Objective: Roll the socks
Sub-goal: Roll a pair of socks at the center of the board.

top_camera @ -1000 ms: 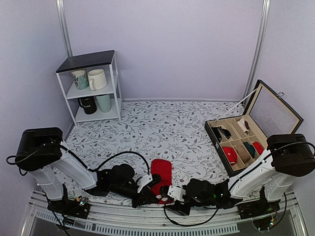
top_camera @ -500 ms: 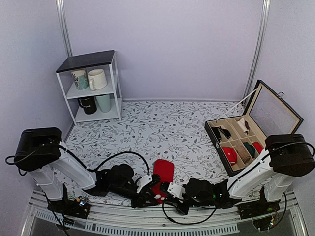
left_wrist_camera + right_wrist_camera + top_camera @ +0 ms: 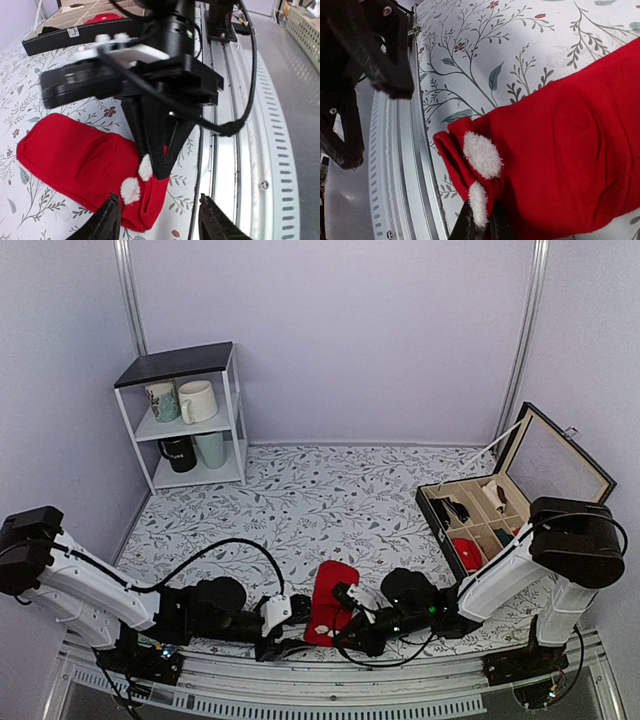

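- Top: socks (image 3: 330,588) flat on surface (image 3: 300,510), well left of box (image 3: 500,530). Right gripper (image 3: 332,624) clamps their near end.
- Left wrist: left gripper (image 3: 160,225) half open, empty, beside that end.
- Right wrist: fingers pinch the folded edge by two white pom-poms (image 3: 481,154).

We find the socks (image 3: 330,585) lying on the worktop (image 3: 300,500), running away ahead of both tools. Their near end sits inside the right tool (image 3: 480,216); the left tool (image 3: 159,201) stands just left of it. Beyond the right tool lies the box (image 3: 436,530); far beyond the left, the shelf (image 3: 175,362).
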Robot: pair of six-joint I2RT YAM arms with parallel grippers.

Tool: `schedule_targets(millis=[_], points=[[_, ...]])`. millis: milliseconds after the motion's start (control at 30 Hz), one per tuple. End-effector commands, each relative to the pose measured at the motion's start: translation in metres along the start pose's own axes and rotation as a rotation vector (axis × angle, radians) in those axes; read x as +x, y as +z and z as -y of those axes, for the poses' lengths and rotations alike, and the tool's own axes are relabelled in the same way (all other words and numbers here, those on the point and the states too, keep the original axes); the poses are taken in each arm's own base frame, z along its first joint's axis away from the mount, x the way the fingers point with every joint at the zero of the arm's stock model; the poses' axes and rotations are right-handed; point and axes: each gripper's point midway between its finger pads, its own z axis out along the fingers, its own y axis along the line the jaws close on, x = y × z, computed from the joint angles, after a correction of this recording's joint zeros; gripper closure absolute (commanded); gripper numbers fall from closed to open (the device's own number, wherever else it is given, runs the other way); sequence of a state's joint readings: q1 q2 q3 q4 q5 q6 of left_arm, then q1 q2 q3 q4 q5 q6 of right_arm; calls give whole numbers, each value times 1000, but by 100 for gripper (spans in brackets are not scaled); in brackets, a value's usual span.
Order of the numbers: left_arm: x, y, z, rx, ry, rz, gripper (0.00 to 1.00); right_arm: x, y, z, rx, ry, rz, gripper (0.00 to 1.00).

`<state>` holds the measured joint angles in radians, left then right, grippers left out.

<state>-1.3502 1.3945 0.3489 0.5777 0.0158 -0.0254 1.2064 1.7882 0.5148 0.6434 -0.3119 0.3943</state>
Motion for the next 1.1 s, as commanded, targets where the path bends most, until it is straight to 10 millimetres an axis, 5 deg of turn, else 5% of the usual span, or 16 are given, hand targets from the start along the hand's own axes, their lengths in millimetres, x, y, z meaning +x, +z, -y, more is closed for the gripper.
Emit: schedule_targets(millis=[0,433,700,1067], points=[[10,5,-2,-58,119,-36,47,82,-2,29,65,228,-311,95],[30,28,-24,-190,175,-92,45,92,-4,28,64,256,-363,95],[27,29,-14,-132,161,-65,49,95,-3,29,59,257,-374,95],[49,37,-8,-97,121,-126,58,99,-4,29,59,260,-383,95]])
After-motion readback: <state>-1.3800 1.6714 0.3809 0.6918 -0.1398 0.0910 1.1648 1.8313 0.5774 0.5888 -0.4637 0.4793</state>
